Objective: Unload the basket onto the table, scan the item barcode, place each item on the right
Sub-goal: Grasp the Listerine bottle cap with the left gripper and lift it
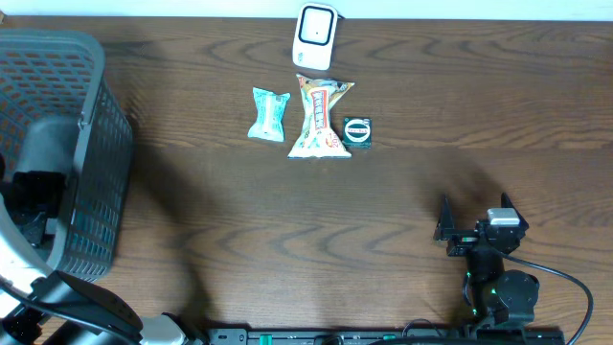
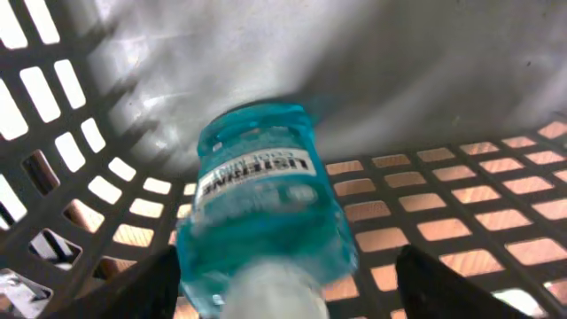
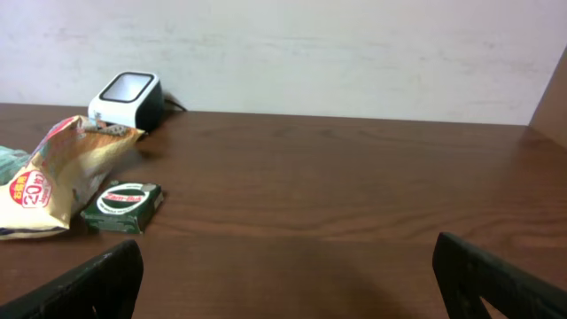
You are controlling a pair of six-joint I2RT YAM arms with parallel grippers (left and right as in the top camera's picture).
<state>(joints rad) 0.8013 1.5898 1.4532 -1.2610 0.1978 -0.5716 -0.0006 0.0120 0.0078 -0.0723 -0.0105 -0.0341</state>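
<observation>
Well, L gripper [image 2: 283,279] is down inside the basket [image 1: 96,144] at the left of the table [image 1: 287,220]. Its jaws are spread, w/ the blue mouthwash bottle [image 2: 261,190] lying btwn them, white cap toward the camera and label up. One of the fingers [image 2: 146,283] sits close against the bottle's left side, while the other stands clear on the right, so nothing is pinched. Pic is blurred, so contact on the left isn't certain. My guess is the basket is the bin for items, and the wide jaws mean either a drop-off or a reach for a pickup; can't tell which.

The scanner [image 1: 316,35] sits at the far edge, approx ctr, prob. so either arm can bring a barcode to it. Just near of it is a row of three: teal packet [image 1: 268,115] on the left, snack bag [image 1: 321,117] in the middle, green box [image 1: 357,130] just beside the bag on the right. They lie flat and within reach, and look like they're waiting for a scan.

R gripper [image 3: 292,292] is at the near right, jaws fully spread and empty. It faces the bare far side of the table, right of the row, and is well apart from it, prob. parked out of the way.
</observation>
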